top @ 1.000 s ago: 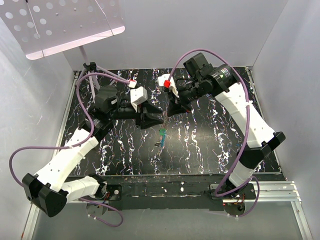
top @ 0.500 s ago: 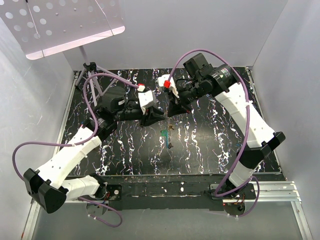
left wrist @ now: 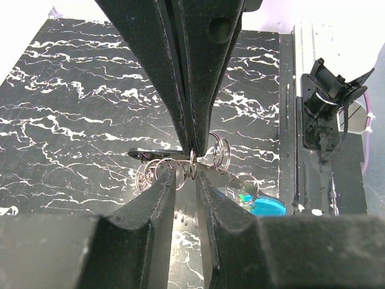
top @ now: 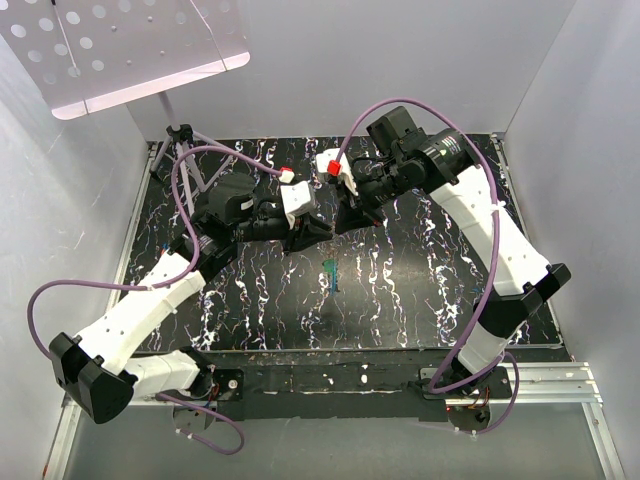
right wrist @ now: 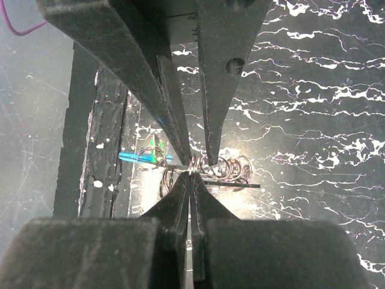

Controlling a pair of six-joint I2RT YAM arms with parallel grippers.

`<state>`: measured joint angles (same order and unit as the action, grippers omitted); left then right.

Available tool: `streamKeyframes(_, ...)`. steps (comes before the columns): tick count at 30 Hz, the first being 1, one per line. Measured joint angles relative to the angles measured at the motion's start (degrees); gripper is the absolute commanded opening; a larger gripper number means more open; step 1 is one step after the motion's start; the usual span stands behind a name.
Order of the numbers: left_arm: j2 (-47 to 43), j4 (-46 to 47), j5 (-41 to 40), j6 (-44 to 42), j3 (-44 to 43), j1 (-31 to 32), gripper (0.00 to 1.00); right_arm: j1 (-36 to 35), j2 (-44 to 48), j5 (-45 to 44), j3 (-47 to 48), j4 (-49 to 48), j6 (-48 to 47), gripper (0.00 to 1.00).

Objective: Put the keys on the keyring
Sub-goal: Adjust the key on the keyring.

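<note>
**A:** What fills most of the view?

**B:** A black desk (top: 420, 290) veined with white, boxed in by pale walls (top: 560, 100). A perforated panel (top: 130, 50) tilts over its far left corner.

**A:** And the arms?

**B:** The left arm (top: 150, 300) and the right arm (top: 495, 230), white with black joints, reach in from the near edge. They meet tip to tip above the middle of the desk, toward the back. Purple cables (top: 400, 104) loop off both.

**A:** How do the hands stand?

**B:** The right hand (right wrist: 190, 177) is pressed fully together, its tips nipping the wire of the keyring (left wrist: 191, 162). The left hand (left wrist: 186, 179) is narrow, with a slim gap between its fingers. The same wire runs through that gap, right against the right hand's tips. Whether its pads actually press the wire I cannot tell.

**A:** So where is the keyring?

**B:** Held up between the two pairs of tips. It reads as a bunch of thin silvery loops spilling to either side of the pinch.

**A:** And the keys (left wrist: 264, 208)?

**B:** A blue head with a bit of green beside it shows just past the loops, on the side toward the arm bases. From above it is a small teal streak just nearer the bases than the tips. Whether it touches the desk I cannot tell.
</note>
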<state>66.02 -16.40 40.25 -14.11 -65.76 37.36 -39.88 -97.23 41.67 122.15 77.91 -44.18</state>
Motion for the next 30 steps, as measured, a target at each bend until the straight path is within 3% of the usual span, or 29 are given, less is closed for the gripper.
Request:
streamKeyframes(10, -0.13, 1.99, 0.31, 1.79, 0.0, 0.0, 0.15, 0.0, 0.0, -0.24, 0.0, -0.02, 0.22, 0.01)
streamKeyframes(17, -0.2, 3.08, 1.01, 2.67, 0.0, 0.0, 0.0, 0.0, 0.0, -0.44, 0.0, -0.02, 0.31, 0.01)
streamKeyframes(24, -0.2, 2.67, 1.11, 1.84, -0.02, 0.0, 0.0, 0.0, 0.0, -0.44, 0.0, -0.02, 0.42, 0.01)
streamKeyframes(26, -0.24, 2.51, 0.83, 1.51, -0.11, 0.0, 0.0, 0.0, 0.0, -0.42, 0.0, 0.0, 0.63, 0.26)
streamKeyframes(28, -0.61, 2.86, 0.15, 1.6, 0.09, 0.02, 0.0, 0.0, 0.0, -0.17, 0.0, -0.13, 1.57, 0.39)
streamKeyframes(30, -1.88, 4.5, -0.61, 2.27, 1.66, 0.09, 0.0, 0.04, 0.02, 0.57, 0.07, -0.61, 2.51, 0.45)
